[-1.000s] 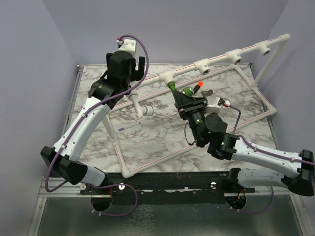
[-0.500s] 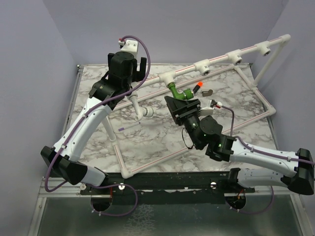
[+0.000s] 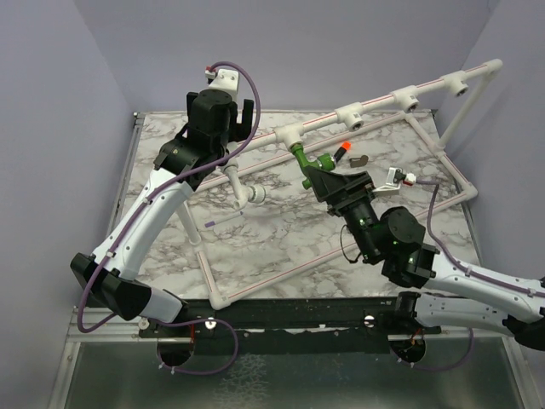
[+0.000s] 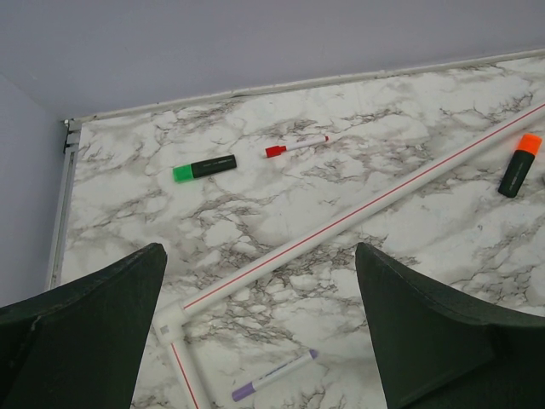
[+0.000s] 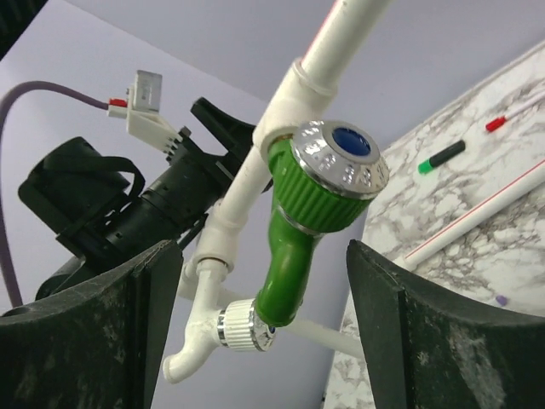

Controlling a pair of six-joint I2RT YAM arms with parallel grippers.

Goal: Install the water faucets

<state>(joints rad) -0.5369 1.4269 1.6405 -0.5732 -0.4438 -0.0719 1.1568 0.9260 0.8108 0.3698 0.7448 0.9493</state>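
Where my right gripper [image 3: 322,173] works, room is tight: the raised white pipe [image 3: 375,104] runs just beyond it, and an orange-capped marker [image 3: 341,152] lies beside it on the table [image 3: 281,230]. The faucet [image 5: 294,239] is bright green with a bent spout and a silver-ringed knob, seated in the pipe's tee [image 3: 289,135]. The right jaws stand wide apart on either side of it, touching nothing. My left gripper [image 4: 260,324] is also spread wide, holding nothing.
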